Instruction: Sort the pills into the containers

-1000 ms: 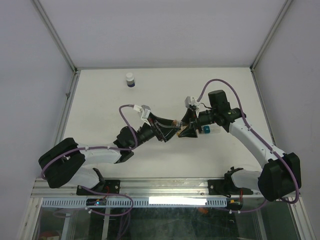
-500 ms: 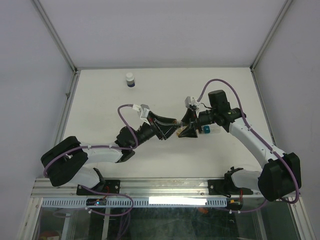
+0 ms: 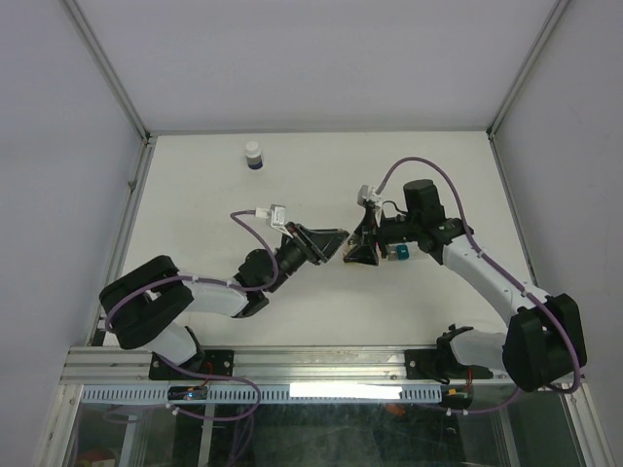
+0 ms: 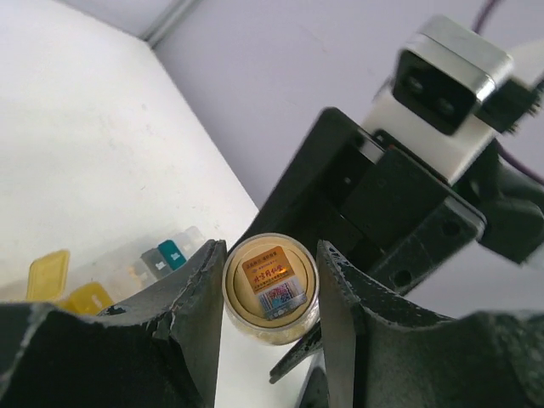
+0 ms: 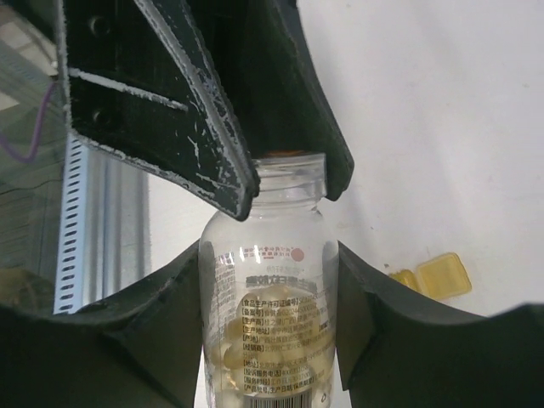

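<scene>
My right gripper [image 5: 270, 255] is shut on a clear pill bottle [image 5: 270, 331] partly filled with pale yellow pills and holds it above the table. My left gripper [image 4: 270, 255] is shut on the bottle's round cap [image 4: 270, 289], which has an orange label on top. In the top view the two grippers meet mid-table, left [image 3: 334, 243] and right [image 3: 358, 251]. The containers lie under and beside the right gripper: a teal compartment [image 3: 399, 252], yellow and teal compartments in the left wrist view [image 4: 85, 297], and a yellow lid in the right wrist view [image 5: 444, 275].
A small white-capped, dark-bottomed bottle [image 3: 253, 155] stands at the far left of the table. Metal frame rails [image 3: 136, 195] run along the table's sides. The right wrist's camera [image 4: 446, 81] faces my left gripper closely.
My left arm has shifted and its wrist has turned and it has closed on the cap. The right gripper has moved slightly left with the bottle.
</scene>
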Action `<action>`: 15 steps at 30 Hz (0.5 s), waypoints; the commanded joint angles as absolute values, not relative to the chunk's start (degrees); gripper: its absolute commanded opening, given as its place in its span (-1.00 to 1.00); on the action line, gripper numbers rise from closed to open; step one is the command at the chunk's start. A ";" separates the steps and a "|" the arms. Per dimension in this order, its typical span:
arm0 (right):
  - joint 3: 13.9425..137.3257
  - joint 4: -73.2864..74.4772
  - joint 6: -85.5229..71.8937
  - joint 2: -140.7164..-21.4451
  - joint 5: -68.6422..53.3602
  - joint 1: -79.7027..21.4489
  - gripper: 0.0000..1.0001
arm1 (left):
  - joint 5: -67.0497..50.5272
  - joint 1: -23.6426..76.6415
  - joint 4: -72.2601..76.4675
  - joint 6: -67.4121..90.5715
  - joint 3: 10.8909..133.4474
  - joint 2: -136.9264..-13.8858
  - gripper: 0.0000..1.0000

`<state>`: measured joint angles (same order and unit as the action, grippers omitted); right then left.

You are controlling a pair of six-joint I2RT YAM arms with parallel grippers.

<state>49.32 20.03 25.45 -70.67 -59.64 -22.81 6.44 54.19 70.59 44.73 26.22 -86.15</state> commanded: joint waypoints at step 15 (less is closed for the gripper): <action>49.15 10.64 15.67 -71.15 -53.19 -23.00 -1.00 | 36.07 63.36 47.51 62.27 37.40 -86.78 -0.14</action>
<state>46.52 14.94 16.51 -71.75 -45.06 -23.27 36.32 61.76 46.17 64.99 38.02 -90.83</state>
